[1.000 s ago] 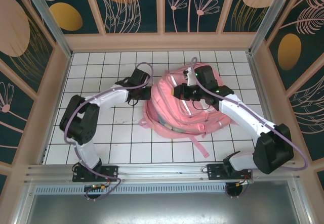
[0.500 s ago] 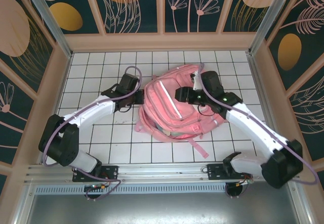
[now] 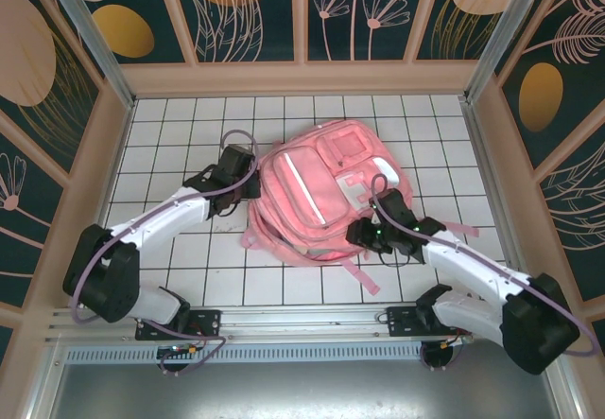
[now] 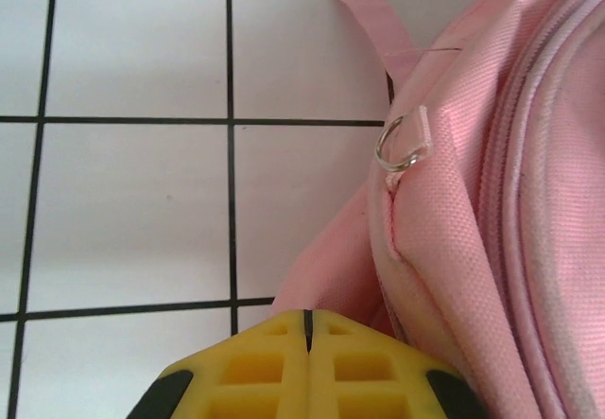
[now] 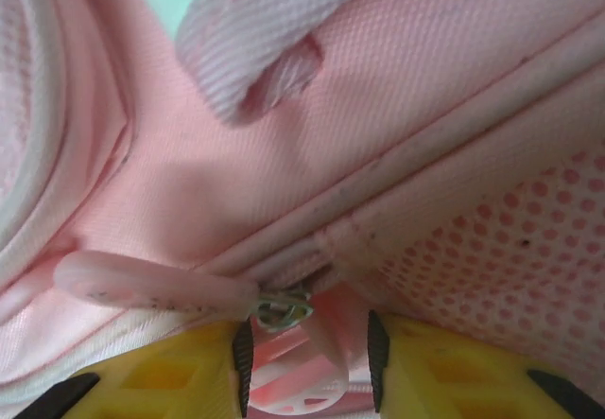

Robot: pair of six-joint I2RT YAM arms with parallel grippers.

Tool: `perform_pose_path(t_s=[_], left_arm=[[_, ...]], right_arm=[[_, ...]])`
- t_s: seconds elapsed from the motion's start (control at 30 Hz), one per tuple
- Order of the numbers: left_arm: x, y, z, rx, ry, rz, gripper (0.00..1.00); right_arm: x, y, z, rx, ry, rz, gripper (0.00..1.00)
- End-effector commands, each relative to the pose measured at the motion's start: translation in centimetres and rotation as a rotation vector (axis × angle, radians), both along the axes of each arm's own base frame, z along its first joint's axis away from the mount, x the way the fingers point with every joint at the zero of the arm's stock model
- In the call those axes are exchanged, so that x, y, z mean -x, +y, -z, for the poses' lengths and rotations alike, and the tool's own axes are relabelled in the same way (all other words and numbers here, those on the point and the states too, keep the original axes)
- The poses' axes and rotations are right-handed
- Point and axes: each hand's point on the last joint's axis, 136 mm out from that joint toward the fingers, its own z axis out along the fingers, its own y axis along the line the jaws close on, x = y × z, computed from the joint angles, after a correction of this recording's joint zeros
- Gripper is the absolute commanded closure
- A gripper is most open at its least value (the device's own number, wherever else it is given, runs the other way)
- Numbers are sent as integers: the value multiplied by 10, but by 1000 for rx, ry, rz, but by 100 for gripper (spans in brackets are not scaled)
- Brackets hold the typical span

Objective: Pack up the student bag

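The student bag, a big pink backpack with white patches and a pale stripe, lies flat on the tiled table, front up. My left gripper rests against its left edge. In the left wrist view that gripper is shut with nothing in it, next to the bag's side seam and a metal D-ring. My right gripper is at the bag's near right edge. Up close, the right gripper stands partly open, with a zip slider, its pink pull tab and pink bag material between the pads.
A loose pink strap trails from the bag toward the near rail, and another lies at the right by my right arm. A wooden frame walls in the white tiled table.
The bag has been lowered and now lies flatter and further left. My right arm has drawn back from the bag's top to its near right edge and its gripper has opened. The left gripper stayed shut.
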Motion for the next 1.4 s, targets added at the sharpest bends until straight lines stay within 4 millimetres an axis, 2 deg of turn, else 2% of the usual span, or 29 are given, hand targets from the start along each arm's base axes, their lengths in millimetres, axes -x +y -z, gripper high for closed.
perform_pose_path(t_s=[0.0, 0.1, 0.2, 0.3, 0.47, 0.57, 0.67, 0.8, 0.87, 1.0, 1.07, 1.2, 1.37], left_arm=[[-6, 17, -32, 11, -119, -77, 100], [4, 19, -32, 40, -117, -73, 100], [17, 8, -30, 136, -103, -29, 100], [33, -9, -24, 235, -70, 20, 100], [56, -56, -17, 323, -29, 120, 100], [58, -64, -12, 379, -12, 98, 100], [56, -51, -12, 342, -38, 47, 100], [52, -37, -10, 261, -51, 4, 100], [49, -30, -7, 219, -45, -32, 100], [47, -24, 0, 183, -30, -64, 100], [45, -24, 0, 184, -35, -67, 100], [44, -26, -1, 178, -33, -56, 100], [45, -42, -7, 233, -24, 0, 100]], right_arm=[[-44, -3, -11, 51, -134, 60, 61], [-80, -14, -14, 82, -169, 98, 65], [-117, -26, -20, 107, -203, 133, 68], [-151, -31, -26, 131, -230, 125, 68], [-201, -29, -28, 163, -241, 104, 69], [-220, -26, -29, 162, -229, 98, 69], [-225, -21, -33, 150, -229, 87, 69], [-220, -23, -37, 149, -230, 82, 68], [-216, -26, -41, 152, -234, 89, 63], [-213, -34, -54, 142, -261, 110, 61], [-212, -41, -57, 143, -261, 121, 58], [-209, -47, -54, 137, -248, 126, 57], [-198, -31, -54, 53, -220, 100, 56]])
